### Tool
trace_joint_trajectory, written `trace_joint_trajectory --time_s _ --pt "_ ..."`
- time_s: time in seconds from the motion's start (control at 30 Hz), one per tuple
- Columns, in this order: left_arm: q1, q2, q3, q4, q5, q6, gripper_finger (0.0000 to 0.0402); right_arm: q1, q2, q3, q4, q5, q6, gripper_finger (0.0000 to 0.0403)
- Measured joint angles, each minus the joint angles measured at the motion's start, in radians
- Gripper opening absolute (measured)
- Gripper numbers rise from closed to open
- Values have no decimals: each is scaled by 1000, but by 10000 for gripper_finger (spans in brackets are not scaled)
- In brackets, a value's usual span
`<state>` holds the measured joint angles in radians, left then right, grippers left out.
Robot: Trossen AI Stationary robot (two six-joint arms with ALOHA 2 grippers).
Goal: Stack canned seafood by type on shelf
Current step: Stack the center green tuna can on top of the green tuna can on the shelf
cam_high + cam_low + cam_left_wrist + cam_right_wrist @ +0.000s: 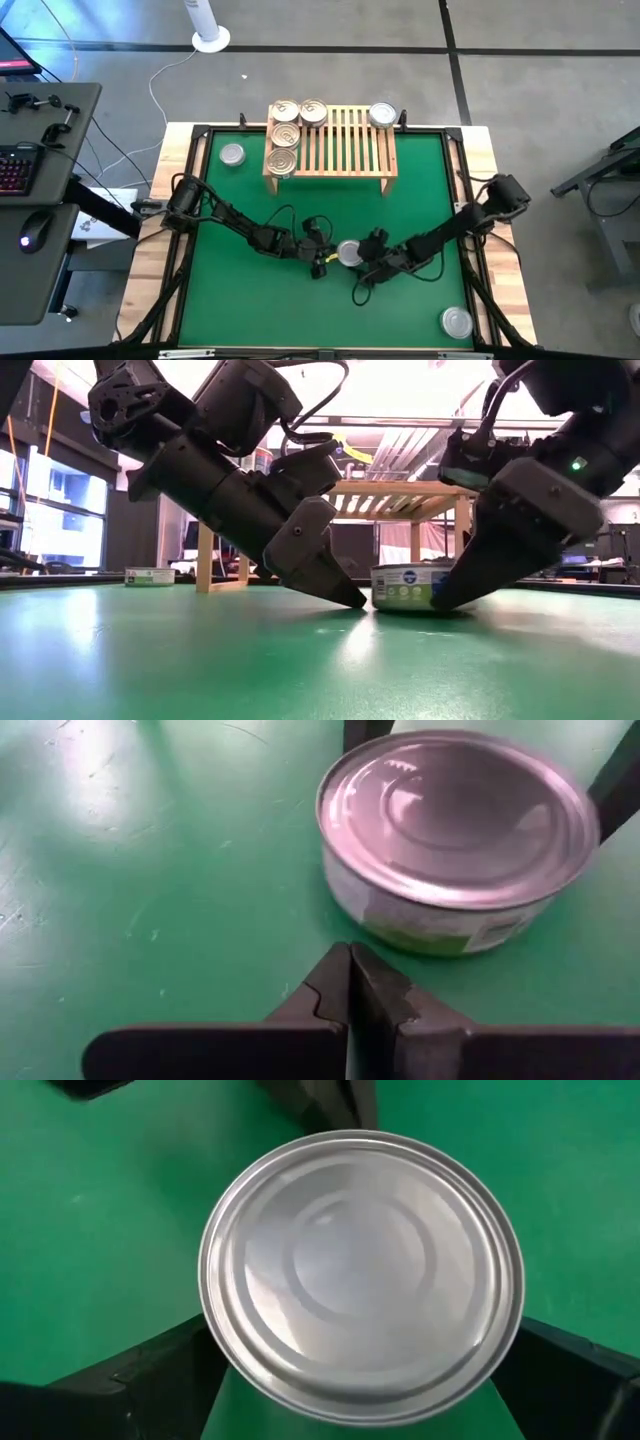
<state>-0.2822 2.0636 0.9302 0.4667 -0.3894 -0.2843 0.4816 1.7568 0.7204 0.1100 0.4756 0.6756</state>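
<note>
Eight short round tins. Four gold-tan ringed tops point(285, 110) sit upright on the light-wood slatted shelf point(345, 140), clustered at its left end. One silver-top tin point(381, 114) at the shelf's far right corner, possibly on it. Silver tins upright on the green mat: one left of the shelf point(232, 154), one mid-mat point(349, 252), one near the front right corner point(456, 321).
</note>
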Motion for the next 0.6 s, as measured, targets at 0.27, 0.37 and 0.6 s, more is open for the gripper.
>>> trace_joint_trajectory --time_s 0.27,0.37,0.6 --pt "-1 -1 0 -10 -4 0 0 -13 -23 104 -293 -103 14 399" --pt "-1 -1 -1 -12 -4 0 0 -14 -23 177 -426 -131 -9 399" --pt "-1 -1 -2 -10 -3 0 0 -47 -23 303 -602 -222 -91 399"
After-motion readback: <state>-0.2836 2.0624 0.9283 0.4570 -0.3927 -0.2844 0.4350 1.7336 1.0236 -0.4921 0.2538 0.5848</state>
